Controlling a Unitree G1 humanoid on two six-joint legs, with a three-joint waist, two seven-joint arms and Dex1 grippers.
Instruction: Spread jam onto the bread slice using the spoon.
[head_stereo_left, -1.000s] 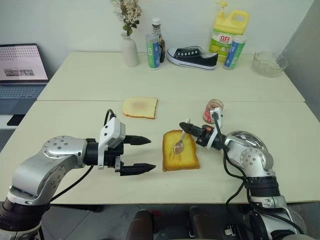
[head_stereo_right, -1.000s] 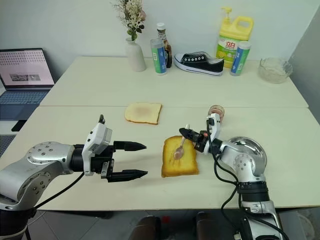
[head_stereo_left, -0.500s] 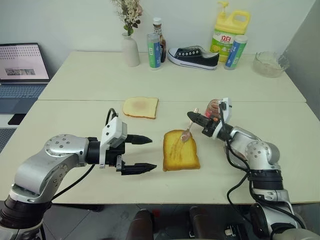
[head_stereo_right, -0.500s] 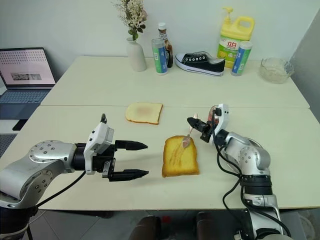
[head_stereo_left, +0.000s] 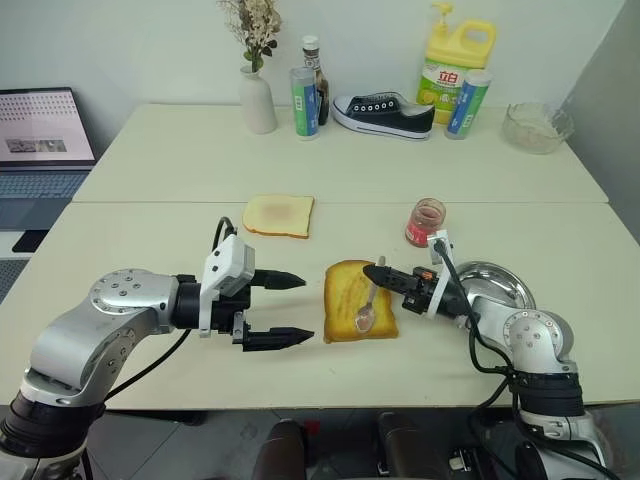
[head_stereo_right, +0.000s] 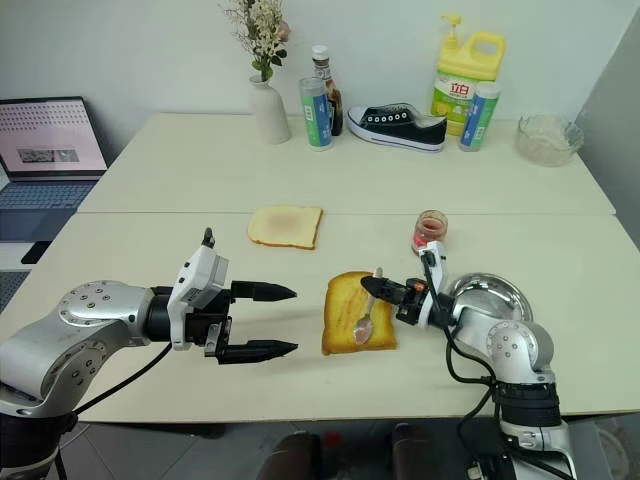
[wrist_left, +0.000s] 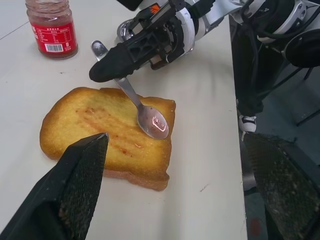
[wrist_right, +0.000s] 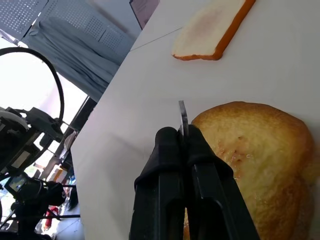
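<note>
On the bench's near middle, bread slice (head_stereo_left: 359, 301) lies flat. Right tool (head_stereo_left: 378, 272) clenched on spoon (head_stereo_left: 367, 310) handle, bowl down on the slice's right half for smearing. Jam (head_stereo_left: 425, 222) jar just beyond, within reach. Left tool (head_stereo_left: 290, 309) released, idle beside.

Before me stretches a wide cream-coloured desk (head_stereo_left: 180, 215) of two joined panels — behind it a plain pale wall (head_stereo_left: 120, 45). An open grey laptop (head_stereo_left: 42, 140) sits off its left side — evenly lit.
</note>
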